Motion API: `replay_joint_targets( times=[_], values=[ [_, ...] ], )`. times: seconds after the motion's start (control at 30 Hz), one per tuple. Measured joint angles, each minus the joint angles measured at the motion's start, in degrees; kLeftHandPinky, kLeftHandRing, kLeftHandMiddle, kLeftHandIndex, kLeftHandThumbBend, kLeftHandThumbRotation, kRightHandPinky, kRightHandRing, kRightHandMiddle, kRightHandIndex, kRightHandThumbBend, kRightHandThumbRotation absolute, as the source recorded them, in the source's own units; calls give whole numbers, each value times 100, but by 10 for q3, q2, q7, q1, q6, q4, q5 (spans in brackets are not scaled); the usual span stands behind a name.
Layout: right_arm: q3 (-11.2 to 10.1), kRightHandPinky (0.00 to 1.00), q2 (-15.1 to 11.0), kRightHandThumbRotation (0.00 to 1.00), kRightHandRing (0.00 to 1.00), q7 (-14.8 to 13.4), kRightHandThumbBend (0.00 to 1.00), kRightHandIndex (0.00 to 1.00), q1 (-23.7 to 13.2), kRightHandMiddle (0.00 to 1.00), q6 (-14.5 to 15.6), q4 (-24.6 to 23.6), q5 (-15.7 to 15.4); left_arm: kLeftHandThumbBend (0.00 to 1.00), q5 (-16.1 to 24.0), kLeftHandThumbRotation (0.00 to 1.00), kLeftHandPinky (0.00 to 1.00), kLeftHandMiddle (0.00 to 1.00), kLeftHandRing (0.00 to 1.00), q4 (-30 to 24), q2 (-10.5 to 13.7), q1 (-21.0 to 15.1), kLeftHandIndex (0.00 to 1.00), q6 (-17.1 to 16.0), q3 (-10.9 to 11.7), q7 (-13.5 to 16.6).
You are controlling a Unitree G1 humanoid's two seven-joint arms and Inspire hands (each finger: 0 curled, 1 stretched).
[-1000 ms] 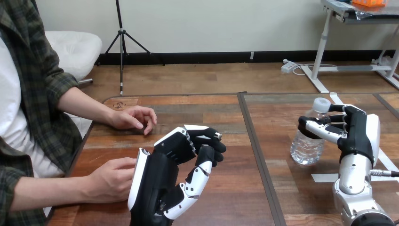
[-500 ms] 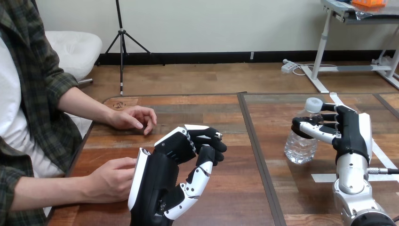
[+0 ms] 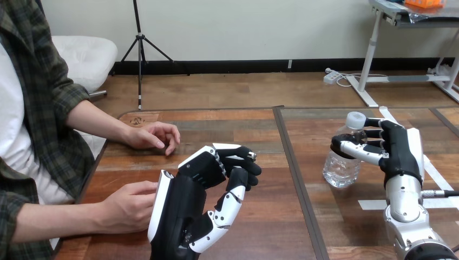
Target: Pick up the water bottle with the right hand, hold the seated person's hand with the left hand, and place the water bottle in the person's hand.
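Two robot hands over surface (image 3: 270, 227): right robot hand (image 3: 400, 151) curled round clear, white-capped water bottle (image 3: 340, 170) at right, contents unclear; left robot hand (image 3: 200, 200) curled, empty, back beside person's nearer hand (image 3: 127, 206).

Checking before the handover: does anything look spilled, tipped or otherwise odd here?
No: the water bottle stands upright, the right hand curled round it. Its cap is on and the table shows no spill.
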Motion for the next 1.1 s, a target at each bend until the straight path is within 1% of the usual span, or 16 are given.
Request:
replay_joint_targets(
  times=[0.17,0.47,0.8,1.1],
  values=[
    [4,77,-1,0,83,11,75,85,0,86,7,1,-7,23,0,24,39,53,47,0,0,0,57,0,0,1],
    [12,79,0,0,85,22,76,86,0,87,16,10,-10,23,4,25,38,53,47,0,0,0,57,0,0,5],
    [12,81,-1,0,87,38,77,88,0,90,19,24,-11,22,4,25,38,53,47,0,0,0,57,0,0,7],
    [12,83,0,1,89,50,77,89,0,92,26,26,-10,22,3,24,39,53,48,0,0,0,57,-1,0,7]
  ],
)
